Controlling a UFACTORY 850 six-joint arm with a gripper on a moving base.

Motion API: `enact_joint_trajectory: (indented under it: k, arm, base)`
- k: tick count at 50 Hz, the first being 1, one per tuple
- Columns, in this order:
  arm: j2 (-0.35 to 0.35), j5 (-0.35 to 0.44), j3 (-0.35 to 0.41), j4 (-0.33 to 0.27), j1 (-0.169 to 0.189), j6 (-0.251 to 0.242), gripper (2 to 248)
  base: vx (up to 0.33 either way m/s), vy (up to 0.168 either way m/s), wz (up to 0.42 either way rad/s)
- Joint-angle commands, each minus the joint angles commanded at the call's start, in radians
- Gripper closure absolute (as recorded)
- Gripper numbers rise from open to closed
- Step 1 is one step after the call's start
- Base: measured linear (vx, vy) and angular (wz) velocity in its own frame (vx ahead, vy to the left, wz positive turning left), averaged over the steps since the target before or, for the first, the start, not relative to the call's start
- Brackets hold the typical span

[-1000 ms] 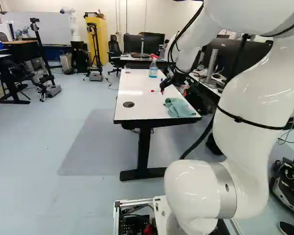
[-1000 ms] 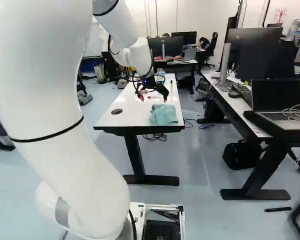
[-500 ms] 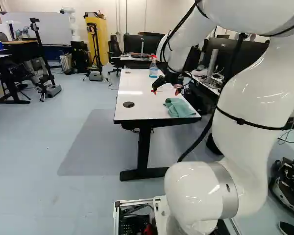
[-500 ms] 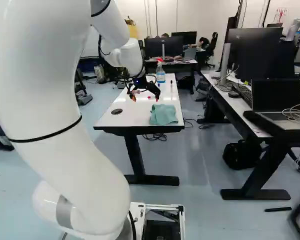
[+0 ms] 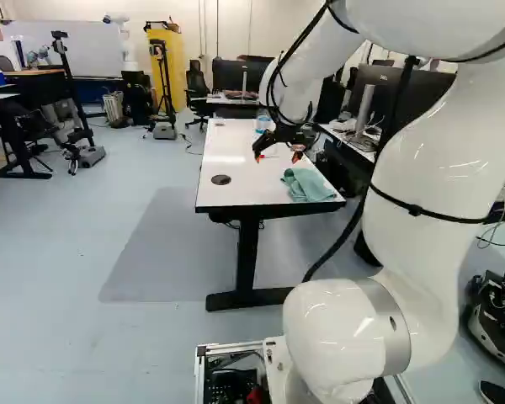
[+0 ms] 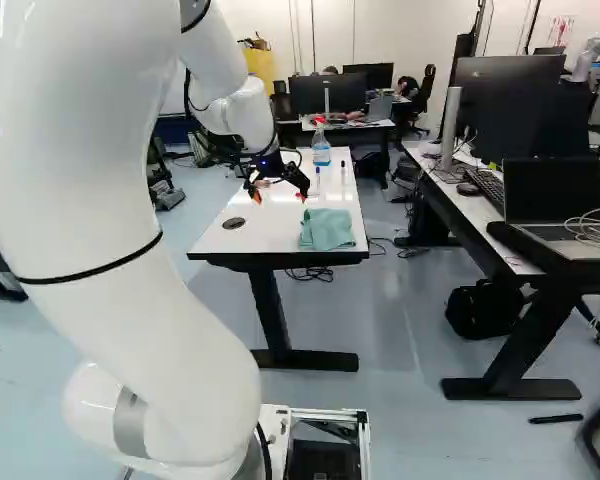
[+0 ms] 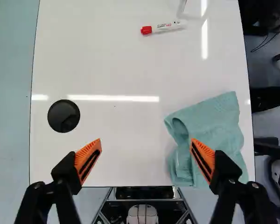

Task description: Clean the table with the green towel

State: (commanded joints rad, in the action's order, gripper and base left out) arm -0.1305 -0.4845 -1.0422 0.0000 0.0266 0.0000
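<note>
- A long white table (image 6: pixel 270 225), with black legs, stands ahead of the robot.
- A white robot arm (image 6: pixel 100 200) reaches out to the table; its black two-fingered hand (image 6: pixel 280 198) points down above the tabletop.
- The hand is spread wide, its orange pads (image 7: pixel 87 161) well apart, and it has hold of nothing. In the wrist view, one finger overlaps the edge of the towel (image 7: pixel 210 126); the other is over bare tabletop.
- The towel, soft green and loosely folded with a curled edge, lies on the table by its near right corner, as seen in both base views.
- A round black cap (image 7: pixel 64 115) is set into the tabletop, across from the towel.
- A white marker with a red cap (image 7: pixel 163 28) lies on its side, farther ahead of the hand than the towel.
- A spray bottle with a red top (image 6: pixel 321 150) stands upright toward the table's far end.
- In the right base view, an open laptop (image 6: pixel 552 195) sits on a desk at the right.
</note>
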Motion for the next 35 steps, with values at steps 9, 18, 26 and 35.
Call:
enact_joint_trajectory:
  k: [9, 18, 26, 35]
  arm:
    - [0.003, 0.011, 0.008, 0.000, 0.000, 0.000, 3]
    - [0.009, 0.031, 0.022, 0.000, -0.001, 0.000, 3]
    - [0.017, 0.058, 0.041, 0.000, -0.001, 0.000, 3]
    - [0.029, 0.095, 0.067, 0.000, -0.002, 0.000, 3]
  base:
    - [0.000, 0.000, 0.000]
    - [0.000, 0.000, 0.000]
    - [0.000, 0.000, 0.000]
    - [0.000, 0.000, 0.000]
